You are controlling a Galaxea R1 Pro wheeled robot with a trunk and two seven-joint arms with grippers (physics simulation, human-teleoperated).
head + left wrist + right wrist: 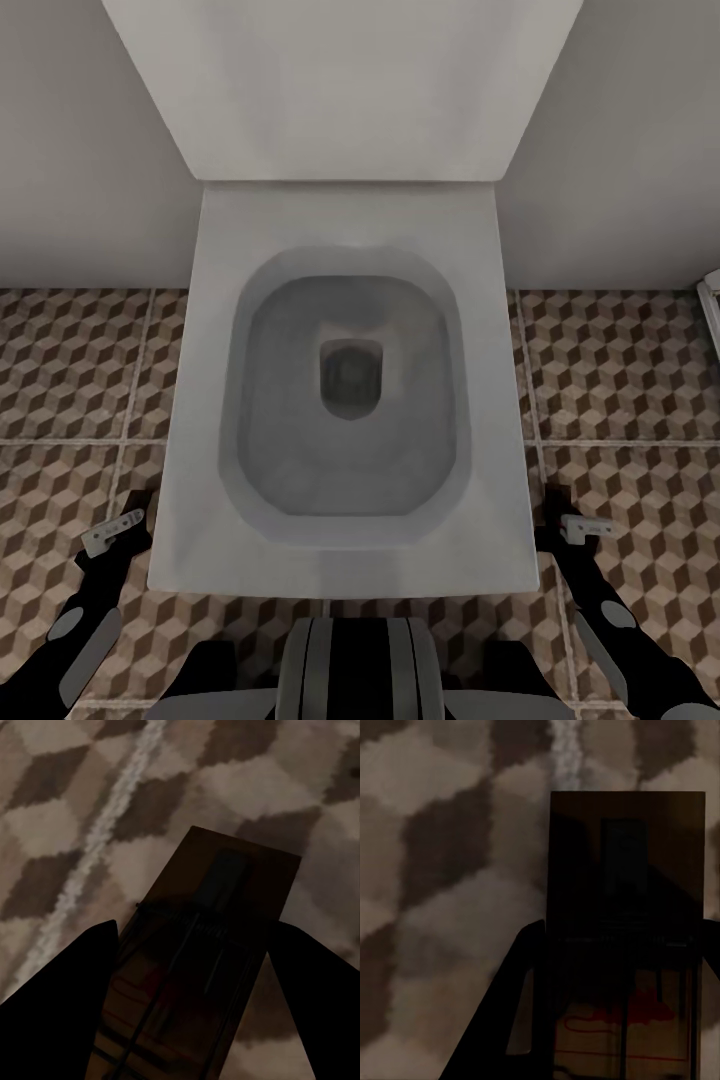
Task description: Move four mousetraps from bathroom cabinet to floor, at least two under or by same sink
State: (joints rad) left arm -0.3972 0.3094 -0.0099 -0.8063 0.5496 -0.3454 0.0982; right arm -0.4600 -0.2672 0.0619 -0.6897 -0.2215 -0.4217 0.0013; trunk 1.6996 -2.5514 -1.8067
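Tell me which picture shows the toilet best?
The head view: the whole white toilet is seen from above, bowl and lid. Each wrist view shows patterned floor tiles and a mousetrap between gripper fingers instead.

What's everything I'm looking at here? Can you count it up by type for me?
Toilet: 1
Mousetraps: 2, one in the left gripper, one in the right gripper
Grippers: 2, left, right
Patterned tile floor: 1
Total: 6

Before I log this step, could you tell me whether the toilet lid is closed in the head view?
No, the toilet stands open, its lid raised against the wall and the bowl showing.
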